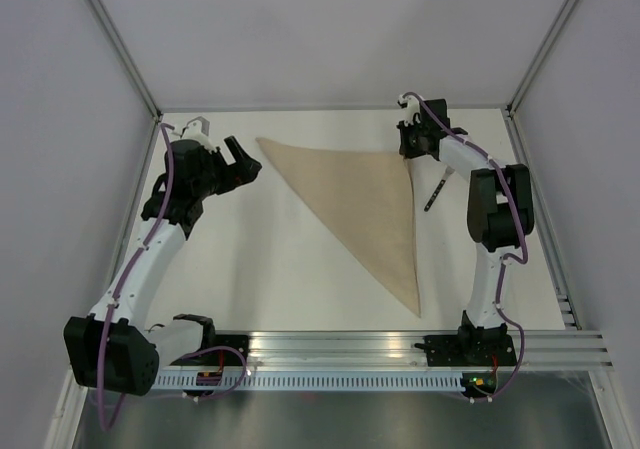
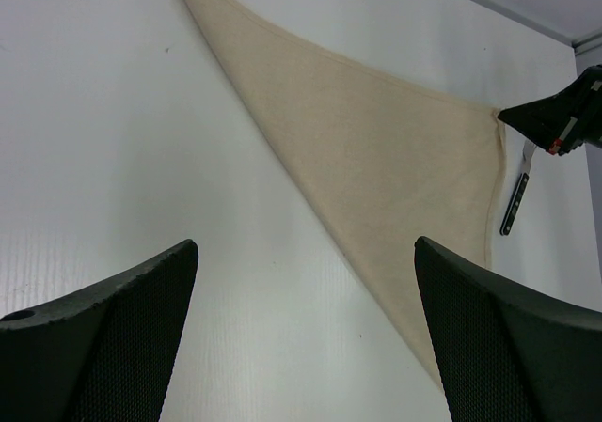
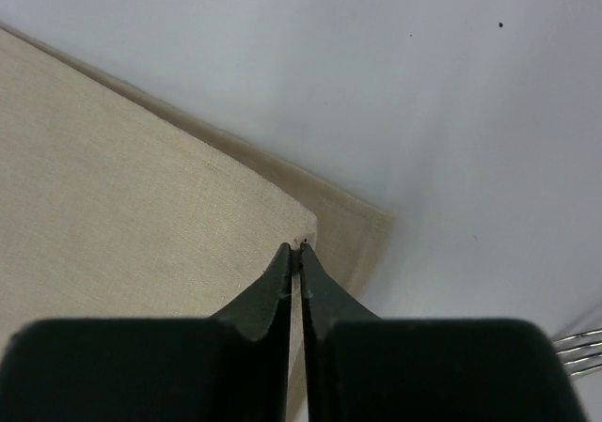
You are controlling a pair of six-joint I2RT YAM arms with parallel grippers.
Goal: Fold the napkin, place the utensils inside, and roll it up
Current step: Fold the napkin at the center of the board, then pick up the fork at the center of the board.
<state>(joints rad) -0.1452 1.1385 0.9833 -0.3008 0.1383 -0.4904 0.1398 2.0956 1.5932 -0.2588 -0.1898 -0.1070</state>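
The tan napkin (image 1: 365, 199) lies as a folded triangle in the middle of the table, its long point toward the near edge. My right gripper (image 1: 408, 151) is at the napkin's far right corner. In the right wrist view it (image 3: 299, 246) is shut on the corner of the top layer of the napkin (image 3: 122, 178). The fork (image 1: 435, 191), with its black handle, lies on the table just right of that corner; its tines (image 3: 578, 351) show at the right edge. My left gripper (image 1: 240, 159) is open and empty beside the napkin's far left corner (image 2: 376, 159).
White walls and metal frame posts (image 1: 120, 44) close in the table on three sides. A metal rail (image 1: 400, 349) runs along the near edge. The right arm's gripper (image 2: 564, 121) and the fork (image 2: 514, 201) show at the right of the left wrist view.
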